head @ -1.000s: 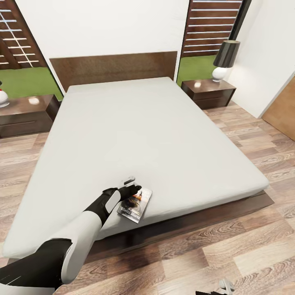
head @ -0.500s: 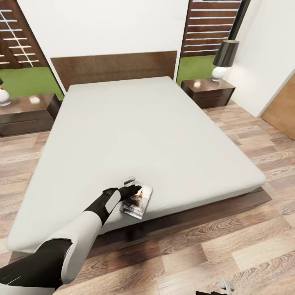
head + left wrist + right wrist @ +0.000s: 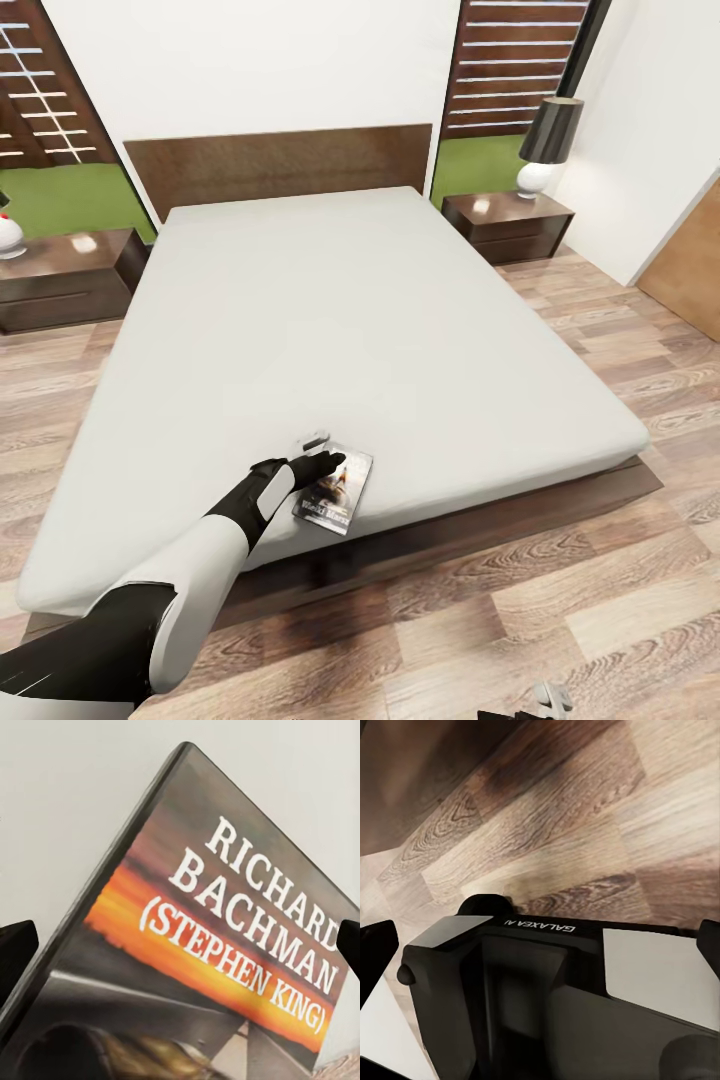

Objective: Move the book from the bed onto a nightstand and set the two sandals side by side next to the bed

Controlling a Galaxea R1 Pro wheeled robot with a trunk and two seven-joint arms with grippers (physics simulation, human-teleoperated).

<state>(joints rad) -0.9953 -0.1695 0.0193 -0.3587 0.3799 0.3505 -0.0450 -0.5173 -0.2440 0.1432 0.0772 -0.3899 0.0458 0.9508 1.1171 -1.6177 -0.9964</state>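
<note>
1. The left pincer (image 3: 322, 452) reaches out over the near edge of the bed (image 3: 380, 320). Its tips are at the book (image 3: 333, 490). In the left wrist view the two dark fingertips (image 3: 16, 952) sit wide apart at either side of the cover, so the pincer looks open and holds nothing. Whether it touches the book I cannot tell.
2. The book lies flat on the mattress, close to the foot edge, with its cover up. The cover (image 3: 225, 937) reads "RICHARD BACHMAN" in white above an orange band.
3. The right pincer (image 3: 540, 697) hangs low over the wood floor (image 3: 585, 817). It is open.
4. A nightstand (image 3: 508, 226) with a lamp (image 3: 549, 145) stands at the bed's far right corner. Another nightstand (image 3: 62, 278) stands at the far left corner.
5. My judgement: the step in hand is grasping the book. The next move calls for closing on a thin flat thing, probably at its edge, then lifting it. After that the robot must drive round to one nightstand, since both are well apart from the book.
</note>
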